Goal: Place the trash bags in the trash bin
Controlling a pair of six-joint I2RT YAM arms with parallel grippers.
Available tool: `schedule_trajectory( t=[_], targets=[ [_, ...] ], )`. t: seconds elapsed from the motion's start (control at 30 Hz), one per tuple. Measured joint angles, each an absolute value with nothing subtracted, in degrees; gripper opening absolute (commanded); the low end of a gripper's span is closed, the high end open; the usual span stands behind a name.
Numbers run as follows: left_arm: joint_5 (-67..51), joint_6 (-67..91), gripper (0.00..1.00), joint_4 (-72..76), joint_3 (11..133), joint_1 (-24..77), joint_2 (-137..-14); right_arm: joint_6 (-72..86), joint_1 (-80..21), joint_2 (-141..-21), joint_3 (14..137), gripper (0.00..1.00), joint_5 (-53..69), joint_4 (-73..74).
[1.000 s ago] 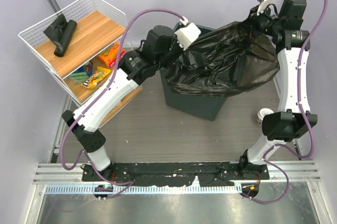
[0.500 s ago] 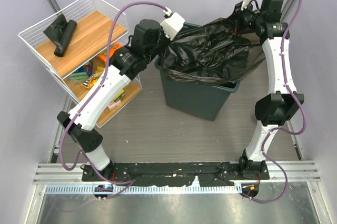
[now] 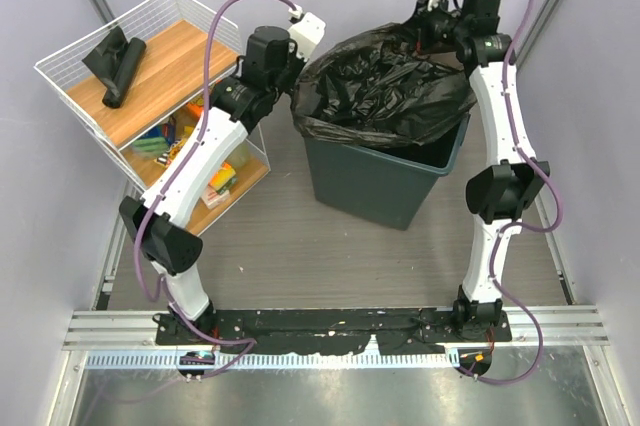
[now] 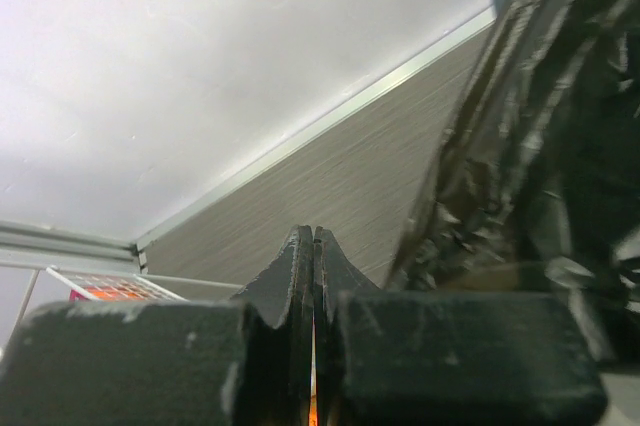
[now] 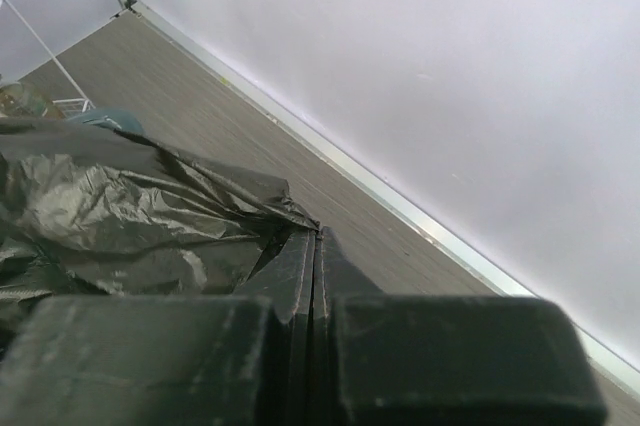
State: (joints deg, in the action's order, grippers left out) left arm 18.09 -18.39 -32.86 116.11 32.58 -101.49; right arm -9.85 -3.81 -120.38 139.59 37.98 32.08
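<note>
The large crinkled black plastic trash bag [image 3: 385,91] lies draped over the mouth of the square dark grey-green plastic trash bin [image 3: 375,181]. Our left gripper [image 4: 313,246] is shut on nothing beside it, and our right gripper [image 5: 315,243] is clenched on its far hem. We should spread that hem wide, lower both sides evenly, and hook it past the bin's far corners before letting go.

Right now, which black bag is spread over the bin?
The big crinkled bag, draped open across the rim of the bin. The other bag lies tightly folded on the top shelf of the rack, far left.
</note>
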Motion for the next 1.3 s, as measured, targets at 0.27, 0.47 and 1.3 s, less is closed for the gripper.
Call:
schedule_trajectory(
  t=[0.27,0.47,1.3],
  targets=[
    [18.4,-18.4,0.00,-32.8,116.1,30.0,-103.8,-9.2,-5.5,-124.9,140.5,0.01,36.7,31.1],
    [18.2,-18.6,0.00,-32.8,115.4,29.8,-104.2,-10.0,-5.4,-125.0,140.5,0.01,36.0,31.8],
    [-7.2,-5.9,0.92,-43.1,133.8,24.7,-103.4,-15.2,-7.4,-124.7,141.2,0.01,29.3,32.8]
  ],
)
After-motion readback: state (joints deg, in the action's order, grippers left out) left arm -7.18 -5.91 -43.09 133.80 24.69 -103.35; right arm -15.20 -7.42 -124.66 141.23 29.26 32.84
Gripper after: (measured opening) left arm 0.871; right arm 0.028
